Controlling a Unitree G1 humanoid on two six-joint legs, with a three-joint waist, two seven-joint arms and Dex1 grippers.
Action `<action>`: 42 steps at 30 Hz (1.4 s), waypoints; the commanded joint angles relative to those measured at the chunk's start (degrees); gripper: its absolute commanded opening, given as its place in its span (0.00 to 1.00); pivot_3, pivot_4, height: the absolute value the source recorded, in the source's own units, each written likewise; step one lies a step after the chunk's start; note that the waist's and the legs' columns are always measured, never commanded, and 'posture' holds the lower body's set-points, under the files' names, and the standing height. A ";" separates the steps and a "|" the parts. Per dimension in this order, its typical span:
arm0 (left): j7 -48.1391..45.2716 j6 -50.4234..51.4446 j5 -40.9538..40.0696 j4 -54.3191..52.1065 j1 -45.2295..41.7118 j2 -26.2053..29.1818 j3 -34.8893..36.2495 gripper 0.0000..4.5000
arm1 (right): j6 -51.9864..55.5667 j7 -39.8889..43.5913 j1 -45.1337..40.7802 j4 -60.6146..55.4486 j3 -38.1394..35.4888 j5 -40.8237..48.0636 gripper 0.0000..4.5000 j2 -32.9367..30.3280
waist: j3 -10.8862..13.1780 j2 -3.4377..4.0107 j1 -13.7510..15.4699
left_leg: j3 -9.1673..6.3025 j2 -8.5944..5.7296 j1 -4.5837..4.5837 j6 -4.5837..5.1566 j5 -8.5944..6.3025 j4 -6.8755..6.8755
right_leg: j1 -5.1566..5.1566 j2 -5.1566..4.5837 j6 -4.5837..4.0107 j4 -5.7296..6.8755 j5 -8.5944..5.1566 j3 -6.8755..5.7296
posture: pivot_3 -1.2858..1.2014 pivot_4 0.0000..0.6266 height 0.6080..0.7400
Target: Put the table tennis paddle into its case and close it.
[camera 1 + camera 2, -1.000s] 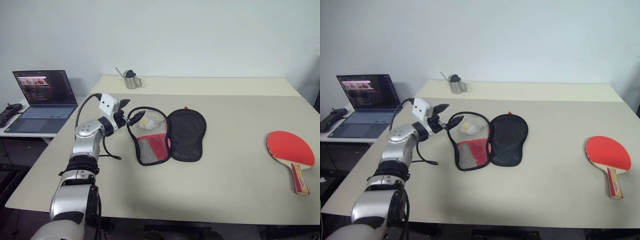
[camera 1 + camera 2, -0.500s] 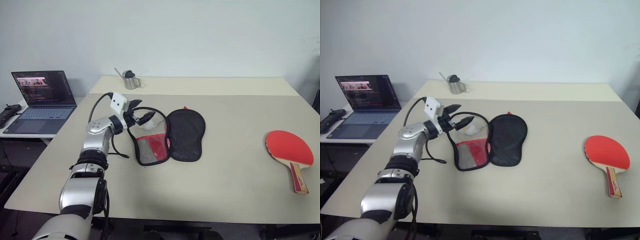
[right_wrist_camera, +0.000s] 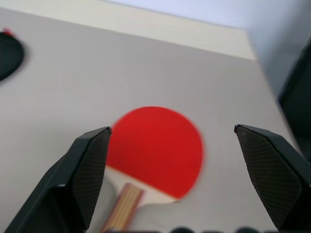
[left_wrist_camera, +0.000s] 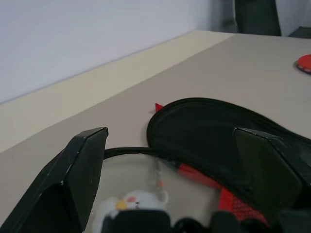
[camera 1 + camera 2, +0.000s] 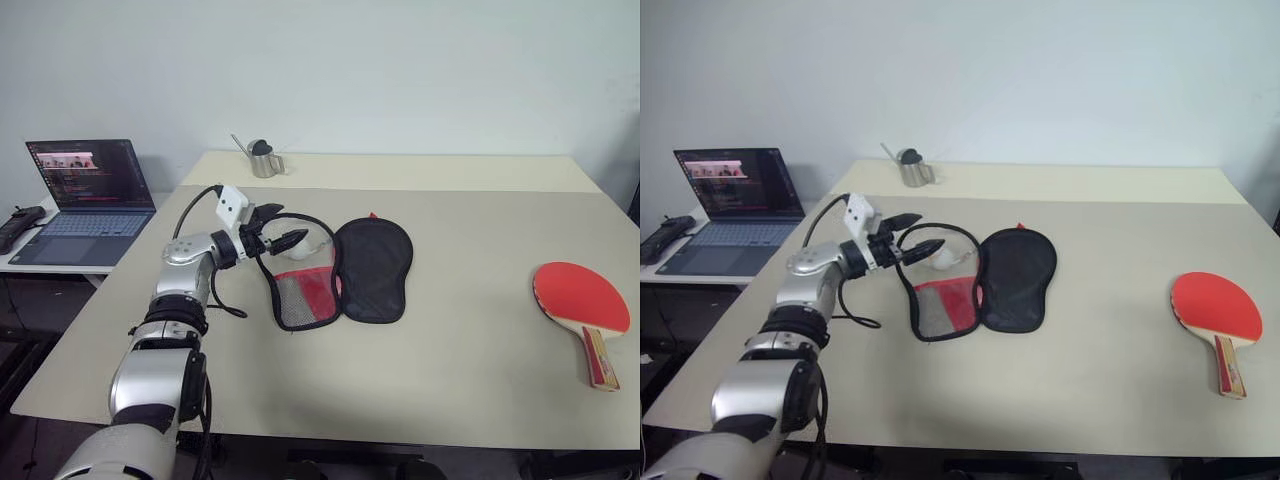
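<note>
Reaching level over the case (image 5: 345, 270), left pincer (image 5: 283, 227) gapes wide, holding nothing.

The paddle (image 5: 580, 297) has a red face and a pale wooden handle striped red and dark. The case (image 5: 345, 270) lies open, black-lined, with red fabric, black trim and a grey mesh pocket. The table (image 5: 460, 340) is beige, the jug (image 5: 263, 160) silver.

Left gripper (image 5: 285, 235) swung right, tips now over open case (image 5: 340, 270) near edge; arm straighter
</note>
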 commanded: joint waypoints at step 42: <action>-17.71 8.47 -1.39 -14.44 5.42 3.50 -3.85 1.00 | 7.00 -22.74 -50.12 20.40 56.00 -7.29 0.99 31.21 | -0.01 0.03 -1.77 | -0.11 0.71 0.05 -0.23 0.14 -0.08 | -0.30 0.74 -0.50 0.12 0.24 -0.05 | 0.52 0.24 1.00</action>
